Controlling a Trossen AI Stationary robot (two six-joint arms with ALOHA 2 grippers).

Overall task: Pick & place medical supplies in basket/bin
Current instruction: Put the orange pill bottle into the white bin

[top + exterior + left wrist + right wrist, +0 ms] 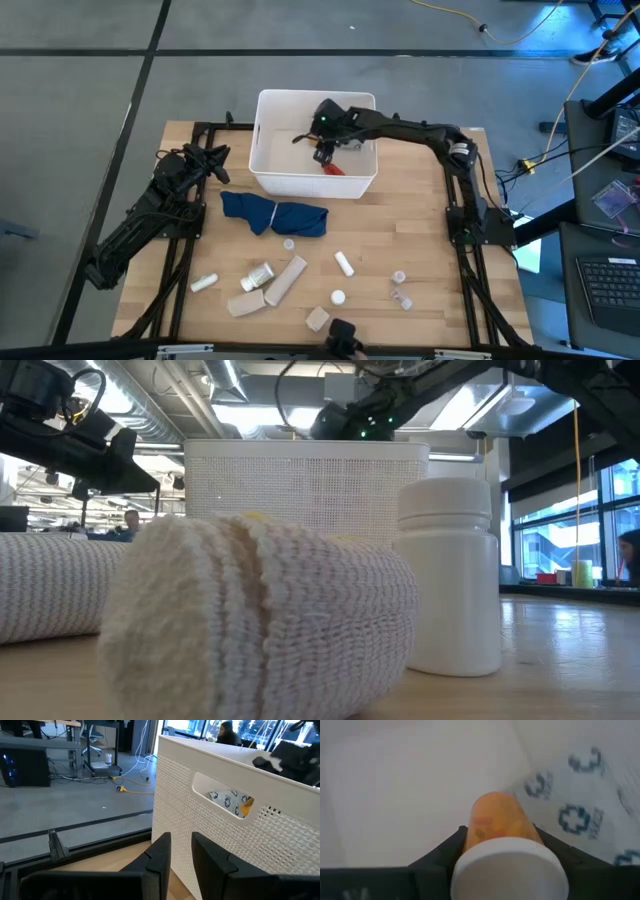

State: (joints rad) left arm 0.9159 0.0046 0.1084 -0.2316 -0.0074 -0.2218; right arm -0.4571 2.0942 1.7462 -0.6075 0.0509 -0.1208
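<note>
The white bin [262, 140] stands at the table's far middle. My right gripper [325, 152] reaches into it from the right and is shut on an orange vial [497, 820] with a white cap [509, 870]. A grey dotted packet [580, 795] lies inside the bin beside the vial and shows through the bin's handle hole [227, 800]. My left gripper [181, 852] waits at the table's left, level, just outside the bin's left wall [200, 835]. Its fingers stand a little apart with nothing between them. My right gripper pinches the orange vial between its two fingers, on the vial's opposite sides [470, 832] just below the white cap. The vial lies along the fingers, cap toward the wrist. The fingers slant down into the bin from the table's right. The vial's orange end [332, 168] points at the bin's floor.
A dark blue cloth [275, 213] lies just in front of the bin. Bandage rolls [285, 280] and small vials [343, 263] are scattered over the near half of the table. A bandage roll [260, 620] and a white bottle [450, 575] stand close to the low camera.
</note>
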